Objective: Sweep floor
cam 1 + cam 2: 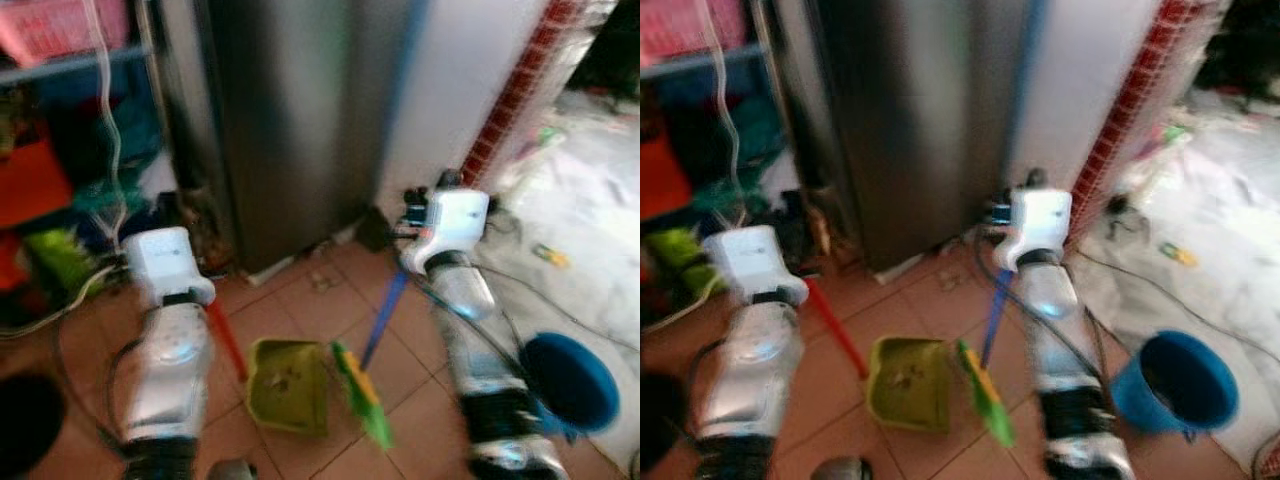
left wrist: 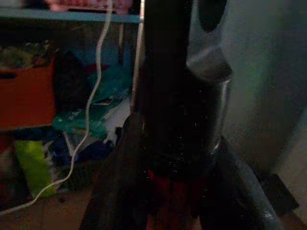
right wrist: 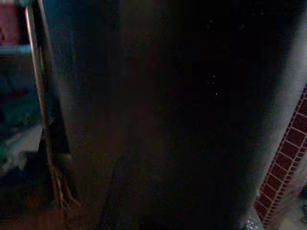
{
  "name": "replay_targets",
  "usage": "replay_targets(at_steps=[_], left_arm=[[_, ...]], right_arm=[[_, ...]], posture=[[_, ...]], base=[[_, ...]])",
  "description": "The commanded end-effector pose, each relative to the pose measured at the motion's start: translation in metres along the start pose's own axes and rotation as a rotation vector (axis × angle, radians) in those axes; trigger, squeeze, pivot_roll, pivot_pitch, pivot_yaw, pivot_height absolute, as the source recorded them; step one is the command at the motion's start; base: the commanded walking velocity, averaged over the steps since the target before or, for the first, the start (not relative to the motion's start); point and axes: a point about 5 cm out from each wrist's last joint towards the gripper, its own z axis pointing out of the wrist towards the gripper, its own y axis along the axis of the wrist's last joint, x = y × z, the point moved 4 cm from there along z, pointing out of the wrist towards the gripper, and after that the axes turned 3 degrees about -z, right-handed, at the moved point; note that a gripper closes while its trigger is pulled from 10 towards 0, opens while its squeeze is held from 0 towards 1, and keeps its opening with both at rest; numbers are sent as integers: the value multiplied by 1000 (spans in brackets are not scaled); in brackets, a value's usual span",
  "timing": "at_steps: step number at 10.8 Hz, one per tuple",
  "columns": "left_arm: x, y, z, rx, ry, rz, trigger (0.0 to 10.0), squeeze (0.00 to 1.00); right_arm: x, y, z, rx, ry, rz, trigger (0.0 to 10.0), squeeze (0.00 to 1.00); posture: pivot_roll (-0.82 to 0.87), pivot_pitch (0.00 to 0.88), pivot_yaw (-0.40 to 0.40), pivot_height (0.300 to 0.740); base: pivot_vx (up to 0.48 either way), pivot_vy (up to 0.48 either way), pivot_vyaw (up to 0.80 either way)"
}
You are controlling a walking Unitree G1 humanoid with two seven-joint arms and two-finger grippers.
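Left eye view, blurred: my two silver arms reach forward over a brown tiled floor [image 1: 300, 300]. At lower centre of the frame a green dustpan [image 1: 288, 385] lies on the tiles, its red handle [image 1: 228, 342] slanting up and to the left toward my left arm. Just to its right is the green head of a broom [image 1: 362, 393], touching or nearly touching the dustpan's edge; I cannot tell which. The broom's blue stick [image 1: 385, 315] rises from the head toward my right arm.

My left pincer [image 2: 172, 191] appears in the left wrist view as dark fingers closed around something red, which looks like the dustpan handle. My right pincer sits at the far end of the right arm by the blue stick, but whether its fingers are clamped or apart I cannot tell; the right wrist view is nearly black.

Behind, at upper centre, stands a tall grey fridge [image 1: 290, 120]. At upper left are cluttered shelves [image 1: 60, 120] with a white cable [image 1: 108, 120] hanging down. A blue bucket [image 1: 570, 380] sits at lower right.
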Motion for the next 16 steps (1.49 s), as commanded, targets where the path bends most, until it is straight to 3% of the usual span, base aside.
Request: replay_targets(at_steps=[1,6,9,16], left_arm=[[-20,21,2,-80,-56,-18,10000,0],[-25,23,6,-86,-62,-10,10000,0],[-25,22,6,-80,-58,-17,10000,0],[-27,31,6,-122,-38,3,10000,0]], right_arm=[[-17,13,-1,-54,-45,-13,10000,0],[-16,12,-2,-51,-41,-3,10000,0],[-15,16,-4,-71,-30,-48,10000,0],[-16,17,-2,-79,-28,-65,10000,0]], posture=[[-45,0,-52,740],[-55,0,-50,740],[-59,0,-51,740],[-53,0,-52,740]], base=[[450,0,0],[452,0,0],[444,0,183],[0,0,625]])
